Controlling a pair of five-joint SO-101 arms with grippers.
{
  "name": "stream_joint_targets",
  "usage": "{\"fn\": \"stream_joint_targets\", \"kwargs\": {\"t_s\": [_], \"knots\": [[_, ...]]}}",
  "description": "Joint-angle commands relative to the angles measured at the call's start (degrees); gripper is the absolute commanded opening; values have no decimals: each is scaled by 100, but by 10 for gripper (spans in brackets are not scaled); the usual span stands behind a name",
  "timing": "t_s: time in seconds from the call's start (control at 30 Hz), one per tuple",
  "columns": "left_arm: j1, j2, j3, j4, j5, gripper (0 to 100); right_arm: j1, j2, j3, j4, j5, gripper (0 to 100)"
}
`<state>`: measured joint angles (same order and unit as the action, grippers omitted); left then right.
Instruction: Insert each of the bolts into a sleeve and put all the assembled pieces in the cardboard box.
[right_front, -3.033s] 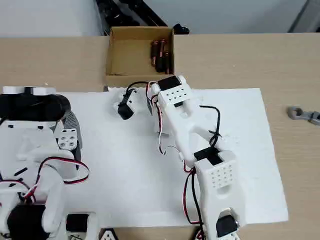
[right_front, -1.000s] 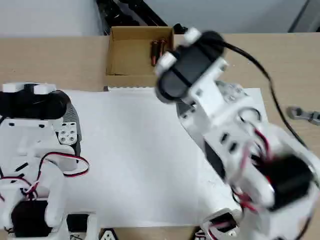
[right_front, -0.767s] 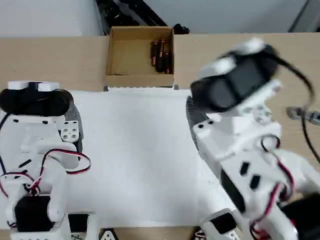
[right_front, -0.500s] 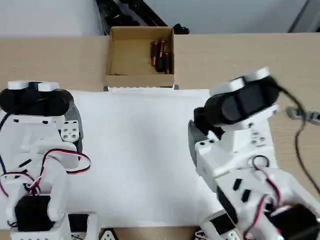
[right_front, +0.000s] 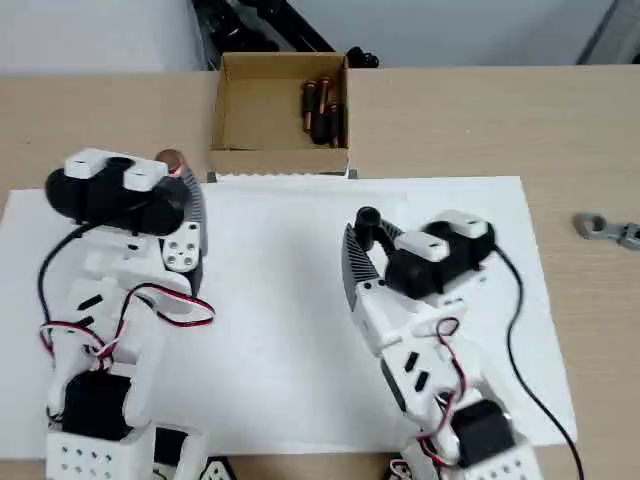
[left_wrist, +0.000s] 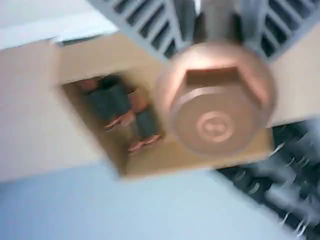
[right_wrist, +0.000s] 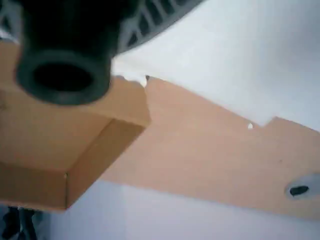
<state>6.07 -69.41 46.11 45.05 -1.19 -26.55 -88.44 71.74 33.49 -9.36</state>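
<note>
Hiding its shaft between the ribbed grey fingers (left_wrist: 142, 19), the copper bolt (left_wrist: 216, 97) offers the left wrist view little more than its hexagonal head, and the left claw (right_front: 180, 175) is clamped on it. The black sleeve (right_wrist: 62, 75) is likewise half swallowed. Its open end faces the right wrist camera while the rest sits inside the right claw (right_front: 362, 236), which grips it. In the high view the bolt's head peeps out as a small copper spot at the left arm's far end, near the near left corner of the box (right_front: 232, 110). The sleeve sticks out of the right claw's tip above the white sheet (right_front: 280, 300), well apart from the bolt. Assembled pieces (right_front: 322, 105) lie along the box's right wall (they overlap, so their number is hard to tell). A small metal tool (right_front: 598, 227) rests on the bare surface (right_front: 450, 120) off the sheet's right edge and runs out of the frame. Both arms are folded low over the sheet, the left one at its left edge and the right one nearer the middle. Each claw points toward the box.
</note>
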Motion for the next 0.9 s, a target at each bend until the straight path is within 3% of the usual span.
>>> {"fn": "stream_joint_targets", "kwargs": {"t_s": [0.0,0.23,0.33,0.47,0.63,0.87], "knots": [[316,18,-66,-422,-18,6,-233,110,132,-611,-53,4],[1011,835,-251,-862,0,6,-813,1095,132,-1596,369,4],[1266,1336,-831,-870,387,6,-840,1534,114,-2132,545,4],[1503,1873,-1613,-519,853,6,-848,1833,-9,-2299,642,4],[1864,1987,-2211,132,844,6,-848,1842,-97,-2149,624,4],[2286,2040,-2343,448,844,6,-848,1842,-70,-2158,624,4]]}}
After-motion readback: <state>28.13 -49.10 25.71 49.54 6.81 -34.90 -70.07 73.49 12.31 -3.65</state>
